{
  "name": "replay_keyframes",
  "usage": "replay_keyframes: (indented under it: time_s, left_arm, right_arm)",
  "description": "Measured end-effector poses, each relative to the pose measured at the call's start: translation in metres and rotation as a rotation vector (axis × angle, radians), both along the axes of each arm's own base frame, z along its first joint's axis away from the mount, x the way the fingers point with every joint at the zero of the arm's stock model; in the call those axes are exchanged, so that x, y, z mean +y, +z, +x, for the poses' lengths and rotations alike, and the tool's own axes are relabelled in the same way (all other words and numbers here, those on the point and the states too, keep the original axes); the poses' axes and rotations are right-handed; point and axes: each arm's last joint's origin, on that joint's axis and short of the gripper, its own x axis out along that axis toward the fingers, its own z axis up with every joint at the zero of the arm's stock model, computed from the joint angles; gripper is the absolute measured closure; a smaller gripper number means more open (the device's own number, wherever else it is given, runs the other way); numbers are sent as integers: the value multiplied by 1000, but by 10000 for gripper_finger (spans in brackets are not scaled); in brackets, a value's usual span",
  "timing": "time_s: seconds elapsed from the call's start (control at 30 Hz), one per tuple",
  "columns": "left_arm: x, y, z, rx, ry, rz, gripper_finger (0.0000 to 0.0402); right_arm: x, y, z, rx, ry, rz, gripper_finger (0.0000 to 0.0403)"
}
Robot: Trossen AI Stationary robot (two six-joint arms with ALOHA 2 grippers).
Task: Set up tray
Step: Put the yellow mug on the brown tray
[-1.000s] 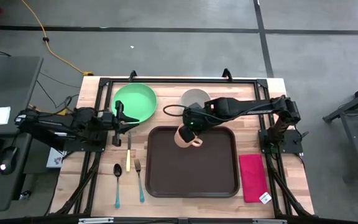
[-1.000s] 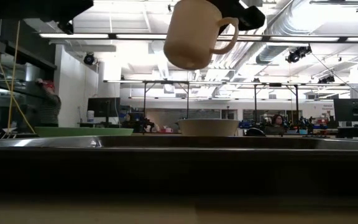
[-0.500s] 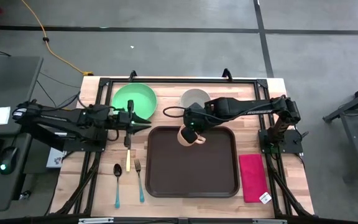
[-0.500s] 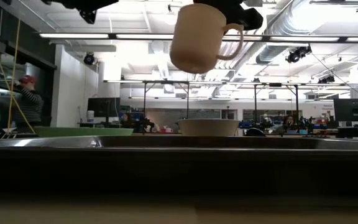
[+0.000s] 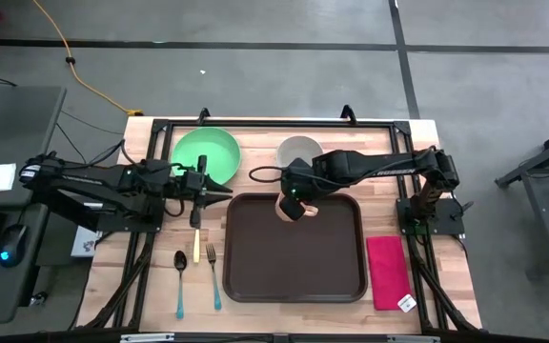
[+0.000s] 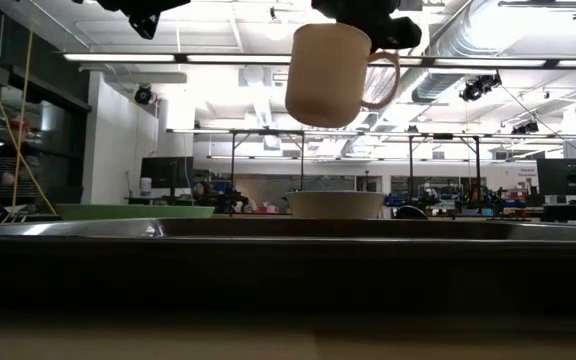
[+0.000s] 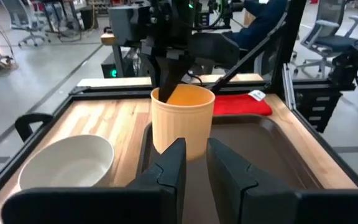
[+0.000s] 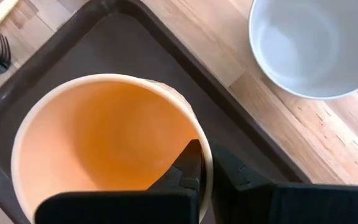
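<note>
A dark-brown tray (image 5: pixel 294 246) lies at the middle of the wooden counter (image 5: pixel 389 133), its raised rim running close to the counter's near edge and its whole floor bare. The right claw (image 5: pixel 294 195) hangs over the tray's far edge, pinched shut on the wall of a cream mug (image 5: pixel 292 207), one finger inside the rim and one outside. In the low view the mug (image 6: pixel 328 74) rides upright and well clear of the tray (image 6: pixel 288 229), handle to the picture's right. The right arm reaches in a long, nearly level line from its base at the counter's right side.

The left arm stretches level from the counter's left, its claw (image 5: pixel 219 190) just off the tray's far-left corner, pointed at the mug and holding nothing; its fingers (image 7: pixel 173 171) stand slightly apart with a narrow gap.

Open room is tight around the tray. A green plate (image 5: pixel 207 156) and a pale bowl (image 5: pixel 298 151) sit beyond the far rim. A knife (image 5: pixel 196 245), a fork (image 5: pixel 213 274) and a spoon (image 5: pixel 180 282) lie in a row off the left rim. A red-pink napkin (image 5: pixel 386 272) lies off the right rim, with a small white tag (image 5: pixel 407 303) at its near corner whose print is too small to read.
</note>
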Motion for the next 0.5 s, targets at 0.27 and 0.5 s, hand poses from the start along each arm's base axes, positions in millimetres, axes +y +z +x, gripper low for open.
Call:
replay_keyframes:
  time_s: [0.27,0.5]
  left_arm:
    - [0,-2,1,17,-5,-3,305]
    - [-1,-5,1,46,-22,-2,305]
  right_arm:
    - [2,-21,11,85,38,20,403]
    - [3,-43,23,147,76,26,403]
